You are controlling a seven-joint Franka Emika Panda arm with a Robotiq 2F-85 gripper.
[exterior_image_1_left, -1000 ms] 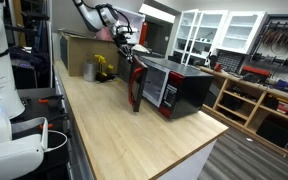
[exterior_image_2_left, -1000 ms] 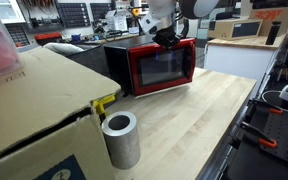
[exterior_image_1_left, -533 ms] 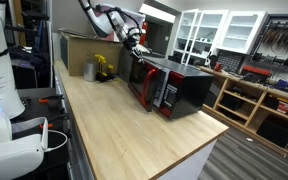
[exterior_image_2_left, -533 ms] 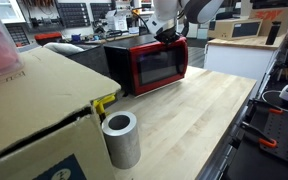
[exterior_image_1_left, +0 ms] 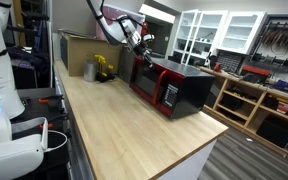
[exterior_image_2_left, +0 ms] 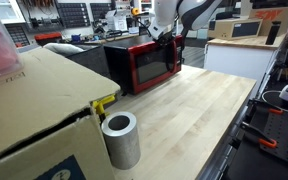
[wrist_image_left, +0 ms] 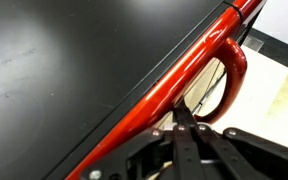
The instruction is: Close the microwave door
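While the arm hangs over the oven, I record the microwave door (exterior_image_2_left: 154, 62) as flat, or very nearly flat, against the front of the microwave (exterior_image_2_left: 118, 56). I cannot tell whether it is latched. Its long axis runs level along the width of the oven. Its red outer face, with the dark window, points out across the wooden countertop (exterior_image_2_left: 199, 120) on which the oven stands.

In an exterior view the door (exterior_image_1_left: 146, 82) reads as a red panel in line with the glossy black casing (exterior_image_1_left: 192, 88). In the wrist view the black top (wrist_image_left: 74, 60) fills most of the frame. The door's red upper edge crosses it on a diagonal, and a red loop handle (wrist_image_left: 231, 75) stands off that edge.

The gripper (wrist_image_left: 178, 122) sits just above the red edge near the handle. Its fingers are drawn together with nothing between them, and I cannot confirm contact with the door. In both exterior views it (exterior_image_1_left: 144, 42) (exterior_image_2_left: 163, 36) is over the door's top edge.

Further out on the countertop are a brown cardboard box (exterior_image_2_left: 34, 100), a grey cylinder (exterior_image_2_left: 121, 140) beside it and a yellow item (exterior_image_2_left: 104, 102).
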